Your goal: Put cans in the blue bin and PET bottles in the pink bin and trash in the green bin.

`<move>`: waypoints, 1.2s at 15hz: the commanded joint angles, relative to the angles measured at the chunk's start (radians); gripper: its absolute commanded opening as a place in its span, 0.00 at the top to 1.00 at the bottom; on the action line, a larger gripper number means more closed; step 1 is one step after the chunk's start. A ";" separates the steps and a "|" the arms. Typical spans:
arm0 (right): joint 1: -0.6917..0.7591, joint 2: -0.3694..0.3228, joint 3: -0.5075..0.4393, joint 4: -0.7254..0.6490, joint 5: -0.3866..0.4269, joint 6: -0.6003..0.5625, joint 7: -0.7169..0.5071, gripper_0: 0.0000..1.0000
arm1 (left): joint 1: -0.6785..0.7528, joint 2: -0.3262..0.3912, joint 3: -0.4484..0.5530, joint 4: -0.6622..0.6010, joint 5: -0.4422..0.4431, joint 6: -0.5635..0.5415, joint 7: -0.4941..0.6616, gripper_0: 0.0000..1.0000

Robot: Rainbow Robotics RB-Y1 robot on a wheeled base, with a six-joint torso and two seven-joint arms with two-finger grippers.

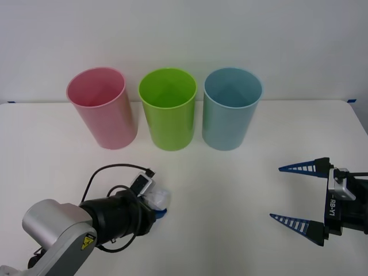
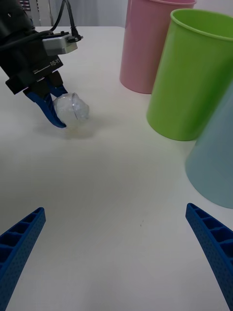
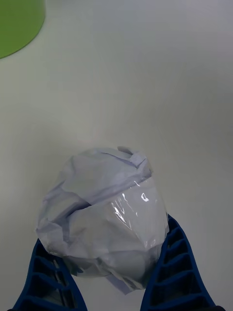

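**On the white surface: left gripper clamps a wad of trash in front of three bins**

At the near-left of the white surface (image 1: 230, 195), the left gripper (image 1: 156, 206) has its blue fingers (image 3: 177, 272) closed round the trash (image 1: 157, 197), a whitish crumpled ball of paper w/ clear wrap. The left wrist view shows one finger pressed on each side of the ball; the right wrist view shows the wad low, at or just above the surface beside the finger tips, and contact w/ the surface can't be told.

Along the far edge, by the wall, stand three upright bins in a row: the pink bin (image 1: 102, 109) on the robot's left, the green bin (image 1: 168, 109) in the middle, the blue bin (image 1: 231, 109) on the right. Pink and green are close together, green and blue likewise; whether they touch isn't clear. The trash lies nearer the robot than the bins, roughly in front of the green one, apart from it.

At the near-right, the right gripper (image 1: 294, 194) hovers w/ its ribbed blue fingers spread wide, holding nothing, well apart from the bins and the trash.
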 commanded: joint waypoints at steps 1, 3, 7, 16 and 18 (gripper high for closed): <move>0.000 0.000 0.000 0.000 0.000 0.000 0.000 0.00 | 0.007 0.008 0.047 0.028 0.158 0.035 -0.160 1.00; 0.000 0.000 0.000 0.000 0.000 0.000 0.000 0.00 | 0.013 0.029 0.062 0.043 0.258 0.068 -0.225 1.00; 0.000 0.000 0.000 0.000 0.000 0.000 0.000 0.00 | 0.020 0.017 0.136 0.085 0.429 0.127 -0.421 1.00; 0.000 0.000 0.000 0.000 0.000 0.000 0.000 0.00 | 0.001 0.065 0.240 0.073 0.785 0.174 -0.493 1.00; 0.000 0.000 0.000 0.000 0.000 0.000 0.000 0.00 | -0.017 0.104 0.239 0.054 0.887 0.182 -0.505 1.00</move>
